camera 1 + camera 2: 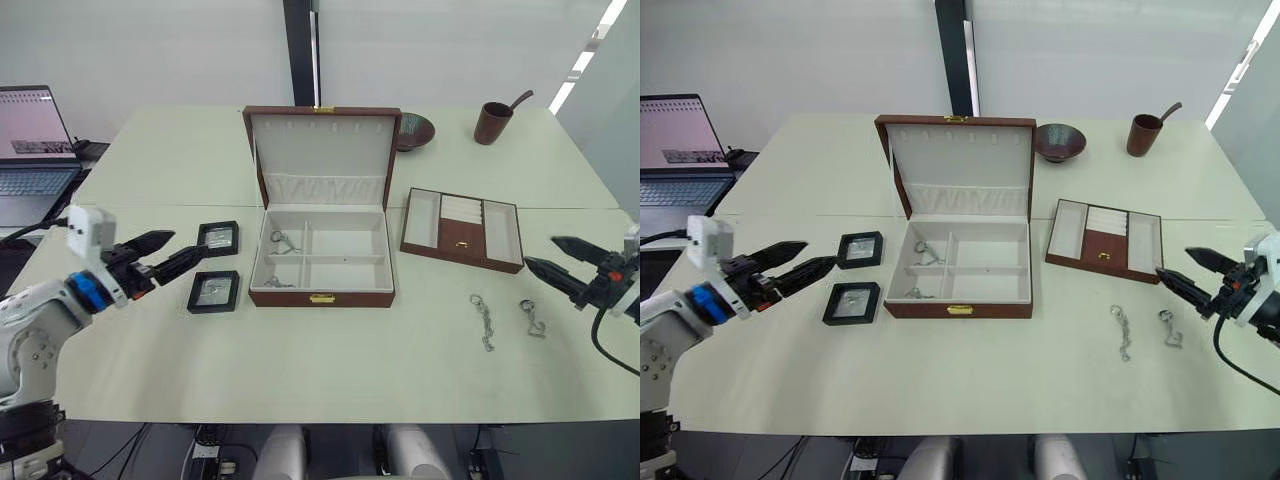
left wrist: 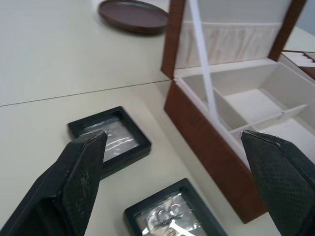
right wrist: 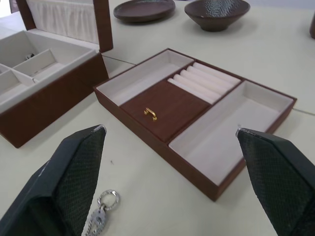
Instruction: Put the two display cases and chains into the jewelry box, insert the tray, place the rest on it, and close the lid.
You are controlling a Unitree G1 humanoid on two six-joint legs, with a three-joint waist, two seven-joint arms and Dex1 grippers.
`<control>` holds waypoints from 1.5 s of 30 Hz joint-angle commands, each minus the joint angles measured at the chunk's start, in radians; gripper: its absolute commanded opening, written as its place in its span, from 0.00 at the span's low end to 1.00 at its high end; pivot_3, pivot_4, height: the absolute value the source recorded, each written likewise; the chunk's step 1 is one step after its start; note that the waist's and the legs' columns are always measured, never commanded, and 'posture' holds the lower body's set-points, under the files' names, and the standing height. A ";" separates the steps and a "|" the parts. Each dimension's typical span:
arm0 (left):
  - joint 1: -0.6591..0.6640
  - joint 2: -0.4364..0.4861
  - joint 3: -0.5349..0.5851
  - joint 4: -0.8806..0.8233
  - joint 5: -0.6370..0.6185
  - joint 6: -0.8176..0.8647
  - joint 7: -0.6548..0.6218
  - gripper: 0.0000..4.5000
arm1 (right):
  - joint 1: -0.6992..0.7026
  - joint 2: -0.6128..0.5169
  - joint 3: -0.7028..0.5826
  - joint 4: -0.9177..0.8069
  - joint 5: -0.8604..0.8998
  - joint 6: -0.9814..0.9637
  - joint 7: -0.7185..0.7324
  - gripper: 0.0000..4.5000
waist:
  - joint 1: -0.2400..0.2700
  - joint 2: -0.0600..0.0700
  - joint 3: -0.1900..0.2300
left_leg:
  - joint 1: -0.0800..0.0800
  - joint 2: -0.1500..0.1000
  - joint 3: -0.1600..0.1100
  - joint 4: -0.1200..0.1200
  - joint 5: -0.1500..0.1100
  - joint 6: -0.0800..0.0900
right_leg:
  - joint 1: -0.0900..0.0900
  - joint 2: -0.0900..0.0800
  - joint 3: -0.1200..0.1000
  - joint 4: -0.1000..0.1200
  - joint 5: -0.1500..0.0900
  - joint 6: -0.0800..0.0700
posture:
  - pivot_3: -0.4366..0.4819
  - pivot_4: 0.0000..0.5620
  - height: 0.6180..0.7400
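The jewelry box [image 1: 290, 297] stands open at the table's middle, its lid [image 1: 322, 150] upright at the back. Two chains [image 1: 283, 241] lie in its left compartments. The two display cases [image 1: 218, 238] [image 1: 214, 291] lie flat just left of the box, one behind the other. My left gripper [image 1: 188, 245] hovers open left of them, pointing at them, nothing between its fingers. The tray [image 1: 462, 235] sits right of the box. Two more chains [image 1: 484, 320] [image 1: 532, 318] lie on the table in front of the tray. My right gripper [image 1: 540, 252] is open and empty, right of the tray.
A laptop [image 1: 30, 150] stands at the far left. A dark bowl [image 1: 415, 130] and a brown cup with a spoon [image 1: 493, 122] sit at the back right, a brown plate [image 3: 144, 9] behind the lid. A seam [image 1: 150, 205] crosses the tabletop.
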 commanded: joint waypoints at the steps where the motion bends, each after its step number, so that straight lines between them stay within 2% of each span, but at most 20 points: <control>1: 0.040 -0.021 0.060 0.007 0.031 -0.066 0.064 1.00 | -0.011 0.009 -0.043 0.084 -0.035 -0.091 -0.024 1.00 | 0.000 0.000 0.000 | 0.000 0.000 0.001 0.000 0.000 0.000 | 0.000 0.000 0.000 0.000 0.000 0.000 | 0.48 0.27 1.00; 10: 0.063 -0.109 0.084 0.107 0.144 -0.250 0.255 1.00 | -0.071 0.035 -0.042 0.311 -0.101 -0.232 -0.085 1.00 | 0.000 0.000 0.000 | 0.001 0.000 0.002 0.000 0.000 0.000 | 0.000 0.000 0.001 0.000 0.000 0.000 | 0.48 0.27 1.00; 19: 0.108 -0.127 0.080 0.189 0.163 -0.361 0.279 1.00 | -0.105 0.035 -0.029 0.411 -0.122 -0.308 -0.101 1.00 | -0.001 0.000 0.000 | 0.001 0.000 0.002 -0.001 0.000 0.000 | 0.000 0.001 0.001 0.000 0.000 0.000 | 0.48 0.27 1.00; 36: 0.065 -0.120 0.061 0.237 0.161 -0.389 0.289 1.00 | -0.114 0.036 -0.024 0.422 -0.121 -0.320 -0.084 1.00 | -0.001 0.000 0.000 | 0.001 0.000 0.002 -0.001 0.000 0.000 | 0.000 0.001 0.001 0.000 0.000 0.000 | 0.48 0.27 1.00; 45: 0.050 -0.108 0.031 0.238 0.158 -0.367 0.247 1.00 | -0.091 0.026 -0.025 0.295 -0.076 -0.250 -0.024 1.00 | -0.001 0.000 0.000 | 0.001 0.000 0.002 -0.001 0.000 0.000 | 0.000 0.001 0.000 0.000 0.000 0.000 | 0.48 0.27 1.00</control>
